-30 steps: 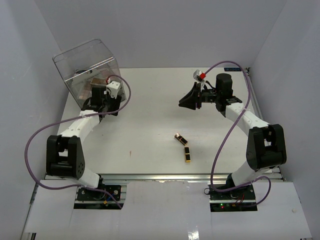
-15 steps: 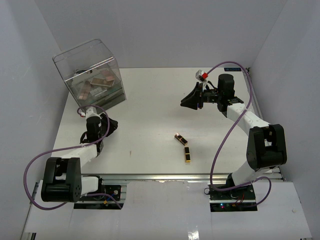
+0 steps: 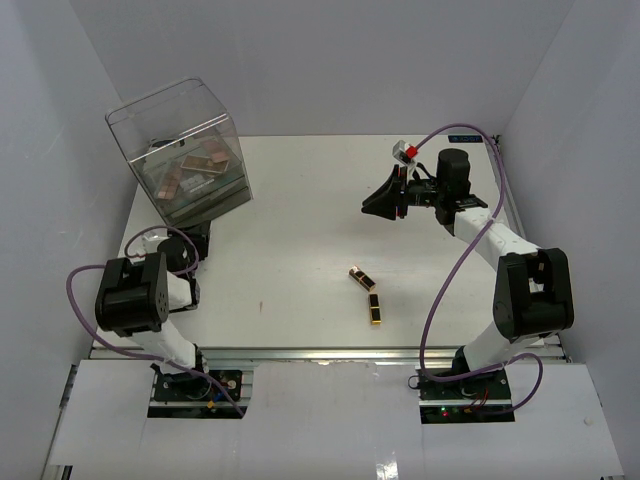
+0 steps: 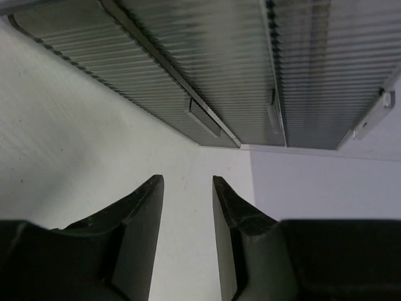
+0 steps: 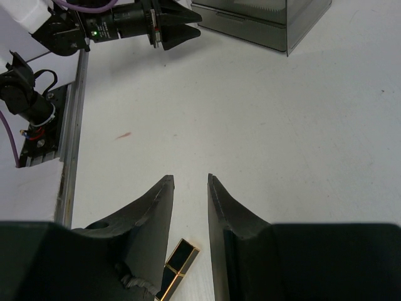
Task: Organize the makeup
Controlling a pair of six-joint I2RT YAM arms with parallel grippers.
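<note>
White desk [image 3: 300,180] — lipsticks [image 3: 375,308] lie at 6 o'clock from right claw [image 3: 368,206], the nearer one; axes roughly 10–4 and 12–6. Both apart, empty — left claw [image 4: 188,200] included.

white arm links [image 3: 490,235], black joint housings [image 3: 530,290], purple cables [image 3: 455,125], dark tapered claw fingers [image 5: 150,213]

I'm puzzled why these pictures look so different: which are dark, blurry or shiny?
Top view: even, soft light, faint shadows, a pale sheen on the clear box. Left wrist view: the left claw looks dark and soft-edged up close, the box's ribbed wall beyond it. Right wrist view: bright table, right claw nearly black, a gold glint on a lipstick tube.
</note>
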